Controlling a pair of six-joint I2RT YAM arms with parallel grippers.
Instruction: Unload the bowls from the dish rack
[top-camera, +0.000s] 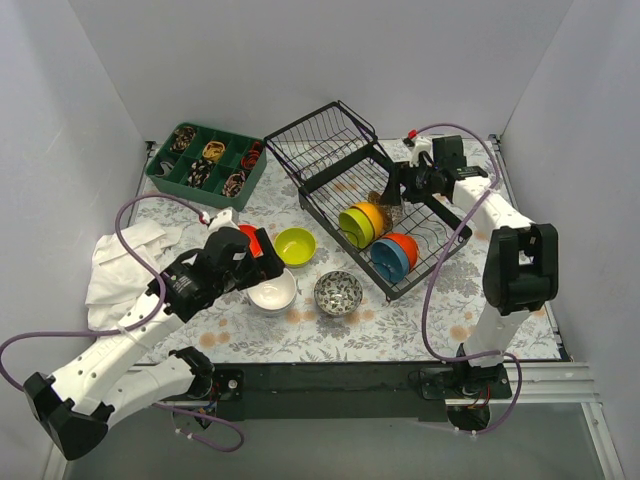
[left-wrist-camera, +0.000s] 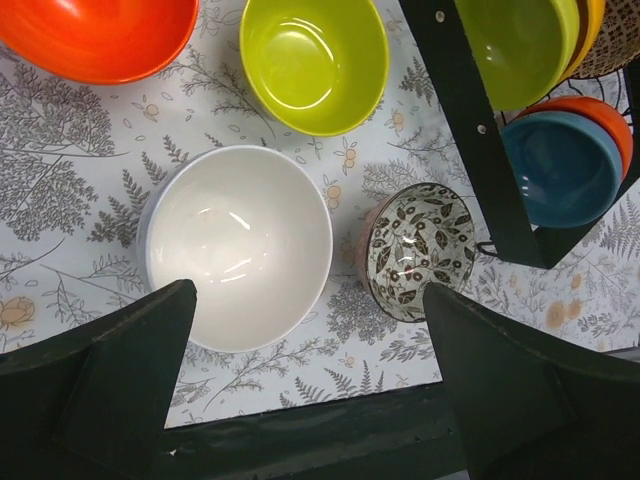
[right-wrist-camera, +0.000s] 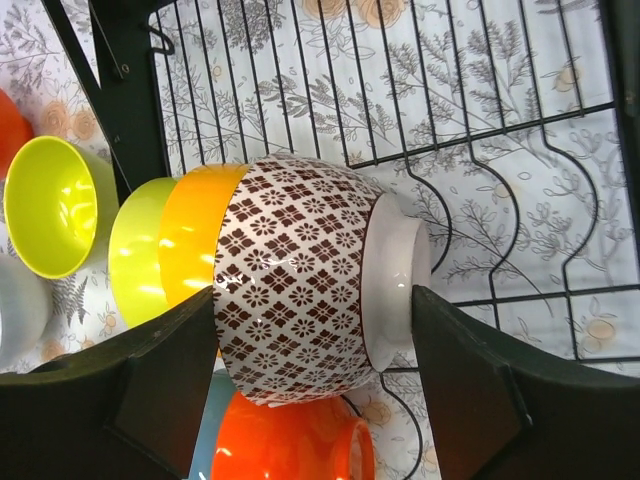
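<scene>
1. Bowls stand on edge in the dish rack (top-camera: 322, 140), which lies at an angle on the right-centre of the table (top-camera: 400, 325). A brown-patterned bowl (right-wrist-camera: 295, 285) presses against a yellow bowl (right-wrist-camera: 188, 240), with a green bowl (right-wrist-camera: 135, 250) beyond that. The next row holds a blue bowl (left-wrist-camera: 560, 165) and an orange bowl (right-wrist-camera: 290, 445).
2. The step in hand looks to be taking the brown-patterned bowl, the outermost of its row, out of the rack.
3. The right pincer (right-wrist-camera: 315, 295) brackets that bowl, one finger by its rim and the other at its white foot. The jaws stand wide apart. Whether they press on the bowl or only flank it cannot be told.
4. The next move is likely a lift clear of the prongs without dragging the yellow bowl along, then a carry leftward to the table.
5. Four bowls sit upright on the table left of the rack: a white bowl (left-wrist-camera: 240, 245), a lime bowl (left-wrist-camera: 315, 60), a leaf-print bowl (left-wrist-camera: 418, 250) and a red bowl (left-wrist-camera: 95, 35).
6. The left pincer (left-wrist-camera: 310, 300) hovers above the white bowl with its jaws fully apart. It holds nothing and, as far as its wrist view shows, touches nothing.
</scene>
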